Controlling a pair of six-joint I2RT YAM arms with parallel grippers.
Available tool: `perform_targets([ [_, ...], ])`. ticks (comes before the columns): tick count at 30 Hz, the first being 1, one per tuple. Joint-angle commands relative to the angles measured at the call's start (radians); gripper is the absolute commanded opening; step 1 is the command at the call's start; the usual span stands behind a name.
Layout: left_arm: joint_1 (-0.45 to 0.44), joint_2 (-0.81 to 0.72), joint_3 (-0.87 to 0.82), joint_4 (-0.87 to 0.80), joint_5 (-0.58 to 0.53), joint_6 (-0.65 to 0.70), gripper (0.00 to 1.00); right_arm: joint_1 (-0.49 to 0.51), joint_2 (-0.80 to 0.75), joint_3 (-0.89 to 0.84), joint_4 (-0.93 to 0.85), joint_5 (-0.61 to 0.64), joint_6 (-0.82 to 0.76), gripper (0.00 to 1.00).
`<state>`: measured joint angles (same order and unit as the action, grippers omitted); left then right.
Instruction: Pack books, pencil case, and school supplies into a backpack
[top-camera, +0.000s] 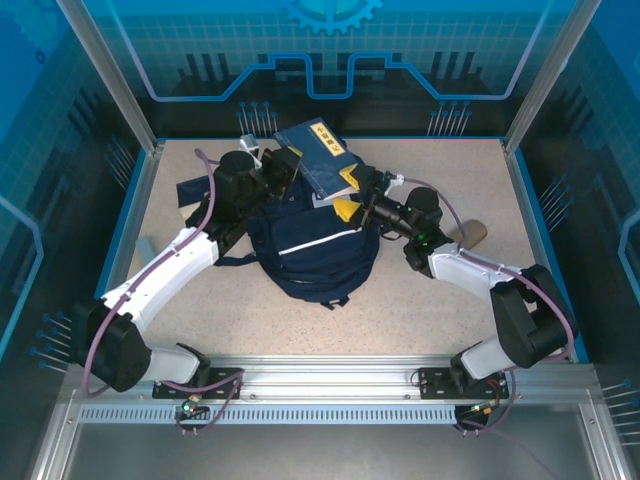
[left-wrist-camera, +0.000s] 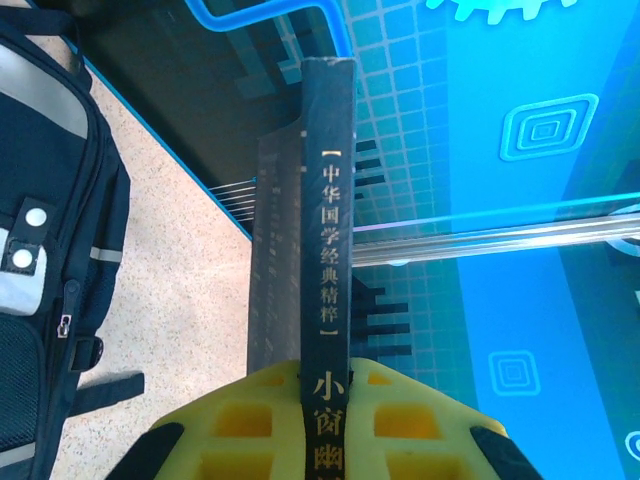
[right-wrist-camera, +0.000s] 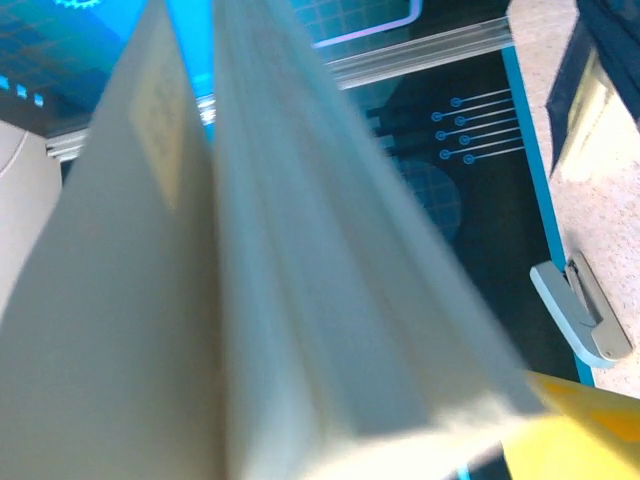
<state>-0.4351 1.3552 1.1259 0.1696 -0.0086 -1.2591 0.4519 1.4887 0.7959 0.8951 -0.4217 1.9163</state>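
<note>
Book (top-camera: 318, 152) hangs tilted over the far edge of the backpack (top-camera: 315, 250) on the table (top-camera: 450, 290), left gripper (left-wrist-camera: 325, 395) clamped on its spine (gold lettering). Right gripper (top-camera: 347, 193) straddles the cream page edge; whether it grips, I cannot tell.

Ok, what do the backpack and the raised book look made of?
Backpack: woven fabric, matte navy, judging by soft folds and stitched white stripes. Book: probably paper pages under a smooth, faintly glossy dark cover; gold printed spine lettering, cream page edges.
</note>
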Motion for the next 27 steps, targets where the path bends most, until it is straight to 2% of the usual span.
perform_targets([
  [1, -0.005, -0.011, -0.016, 0.070, -0.019, -0.027, 0.03, 0.012, 0.021, 0.036, 0.076, 0.021, 0.021, 0.77],
  [4, -0.005, -0.016, -0.030, 0.074, -0.022, -0.030, 0.02, 0.011, 0.020, 0.041, 0.062, 0.016, 0.008, 0.67],
  [8, -0.005, -0.019, -0.040, 0.065, -0.021, -0.033, 0.02, 0.013, -0.026, 0.045, -0.066, 0.006, -0.067, 0.53],
  [13, -0.005, -0.033, -0.059, 0.042, -0.028, -0.021, 0.02, 0.003, -0.079, 0.032, -0.164, 0.024, -0.124, 0.44],
  [20, -0.005, -0.040, -0.097, 0.042, 0.015, -0.027, 0.05, 0.001, -0.137, 0.072, -0.345, 0.024, -0.253, 0.24],
  [23, -0.004, -0.052, -0.112, 0.019, 0.026, -0.008, 0.11, -0.002, -0.164, 0.077, -0.409, 0.032, -0.309, 0.14],
  [25, -0.005, -0.061, -0.118, -0.017, 0.042, 0.019, 0.23, -0.010, -0.185, 0.078, -0.485, 0.031, -0.368, 0.10],
  [27, -0.005, -0.075, -0.132, -0.080, 0.055, 0.049, 0.39, -0.017, -0.215, 0.142, -0.613, 0.022, -0.462, 0.07],
])
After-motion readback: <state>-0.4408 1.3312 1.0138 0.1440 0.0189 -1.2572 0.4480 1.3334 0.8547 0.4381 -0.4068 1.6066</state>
